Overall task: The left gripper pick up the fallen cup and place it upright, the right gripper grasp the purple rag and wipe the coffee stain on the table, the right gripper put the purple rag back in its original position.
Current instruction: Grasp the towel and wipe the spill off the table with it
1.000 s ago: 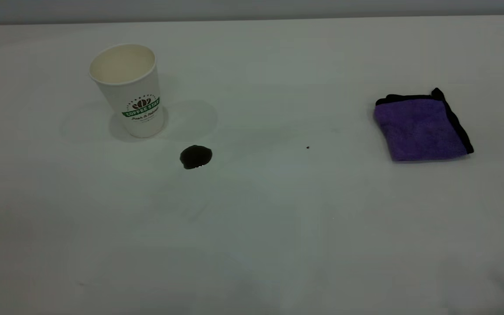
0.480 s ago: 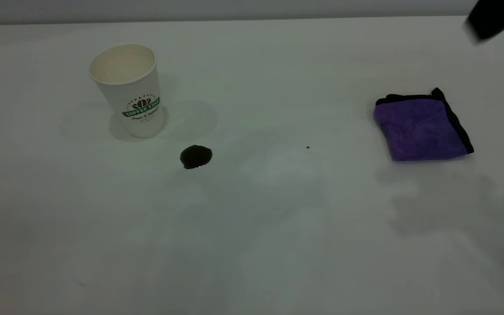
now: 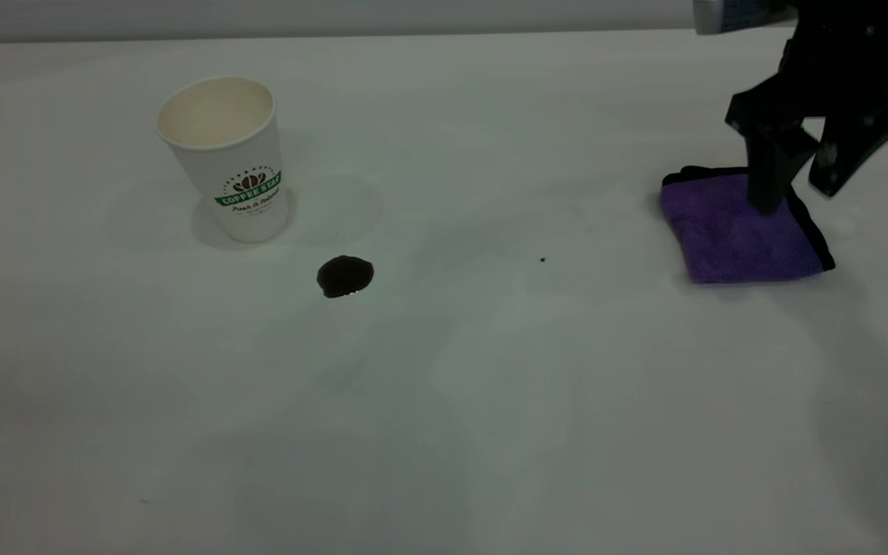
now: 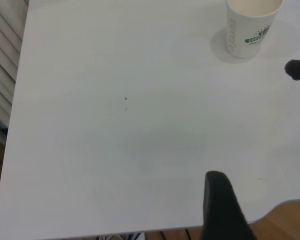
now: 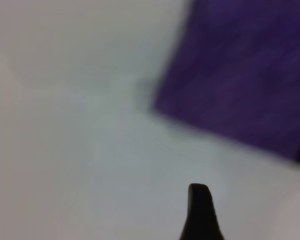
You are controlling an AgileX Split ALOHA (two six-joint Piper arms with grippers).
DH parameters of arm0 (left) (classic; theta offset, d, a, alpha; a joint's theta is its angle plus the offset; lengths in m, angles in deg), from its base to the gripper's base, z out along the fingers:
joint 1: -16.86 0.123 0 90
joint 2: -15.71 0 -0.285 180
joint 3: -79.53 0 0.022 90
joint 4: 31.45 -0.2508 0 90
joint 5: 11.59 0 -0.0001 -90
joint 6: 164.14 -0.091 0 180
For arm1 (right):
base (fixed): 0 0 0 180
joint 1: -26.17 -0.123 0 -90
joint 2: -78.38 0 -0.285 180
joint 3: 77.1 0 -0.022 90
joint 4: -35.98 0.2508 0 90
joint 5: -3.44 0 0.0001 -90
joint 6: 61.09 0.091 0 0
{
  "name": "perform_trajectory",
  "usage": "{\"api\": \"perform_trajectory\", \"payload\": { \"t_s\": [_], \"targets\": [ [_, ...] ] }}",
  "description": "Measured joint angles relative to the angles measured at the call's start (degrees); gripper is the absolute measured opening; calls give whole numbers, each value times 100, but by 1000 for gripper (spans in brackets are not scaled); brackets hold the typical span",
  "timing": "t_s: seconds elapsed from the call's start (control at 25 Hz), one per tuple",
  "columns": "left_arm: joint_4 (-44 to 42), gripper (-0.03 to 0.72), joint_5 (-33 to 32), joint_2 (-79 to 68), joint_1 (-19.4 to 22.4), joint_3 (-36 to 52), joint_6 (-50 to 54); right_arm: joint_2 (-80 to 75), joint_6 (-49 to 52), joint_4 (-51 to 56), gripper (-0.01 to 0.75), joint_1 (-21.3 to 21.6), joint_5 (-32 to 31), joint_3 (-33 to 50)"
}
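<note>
- Presently, my right gripper, a black claw with dark angular fingers, hangs over the far edge of the purple rag, a folded fluffy microfibre cloth with black edging; its fingers are spread, one tip over the cloth and the other beyond its far corner.
- Whether that tip touches the cloth I cannot tell.
- Well away from this gripper across the table, a plain white-grey smooth surface, lies the coffee stain, a small roundish dark blot.
- Just beyond the stain stands the cup, a white paper cup with a green-and-brown logo, upright and empty of hand.
- My left gripper is parked near the table's edge, far from the cup; only one dark finger shows in its wrist view, so its spread cannot be told.
- Risk one: closing this near the rag's edge may catch only the top fold or the trim, so the cloth unfolds or slips out during the carry.
- Risk two: a wiping stroke at the stain could overrun and knock the nearby cup over.
- Risk three: pressing too lightly would smear the blot.
</note>
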Motion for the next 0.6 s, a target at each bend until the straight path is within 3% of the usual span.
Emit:
{"api": "perform_trajectory", "payload": {
  "t_s": [0.16, 0.6],
  "targets": [
    [0, 461, 0, 0, 0, 0, 0, -116, 137, -187, 592, -10, 217, -377],
    [0, 461, 0, 0, 0, 0, -5, -925, 143, -137, 591, -17, 845, -446]
  ]
}}
